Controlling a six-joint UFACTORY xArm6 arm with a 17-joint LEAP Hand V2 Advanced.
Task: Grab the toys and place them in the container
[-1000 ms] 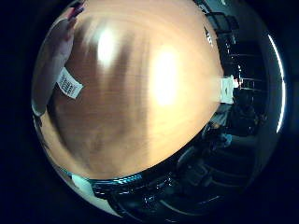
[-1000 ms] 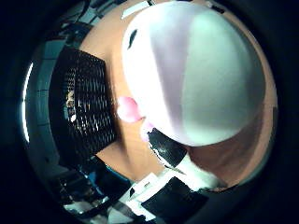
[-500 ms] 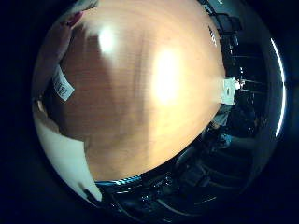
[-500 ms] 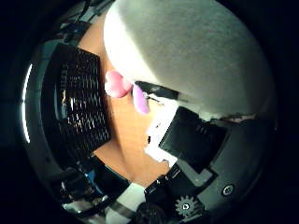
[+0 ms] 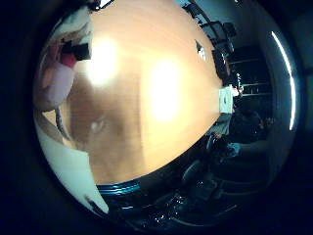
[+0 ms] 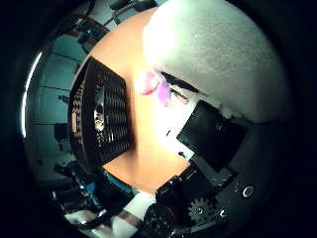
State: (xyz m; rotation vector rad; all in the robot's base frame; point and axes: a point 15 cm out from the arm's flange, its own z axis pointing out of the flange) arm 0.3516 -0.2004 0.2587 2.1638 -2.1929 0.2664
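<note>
The soft white plush toy with pink parts (image 6: 218, 54) fills much of the thumb side palm view, so it is very close to the palm of the white and black robot hand (image 6: 210, 148). A black finger part lies against the underside of the toy, and the fingers seem to be curled round it, so I judge that the robot hand is grasping the toy. In the little finger side view a pale, pinkish edge of the toy shows at the border, over the smooth orange-brown wooden table (image 5: 161, 98). The black mesh container (image 6: 101, 119) stands on the table near the toy, a little apart from it, and something small and pale lies inside it, though I cannot tell what it is. The toy looks light and very soft, so it will give way under the fingers and not break; its fabric is not slippery. The best place to hold it is round the thick middle of the body, because a thin part may slip out or let the toy hang.
</note>
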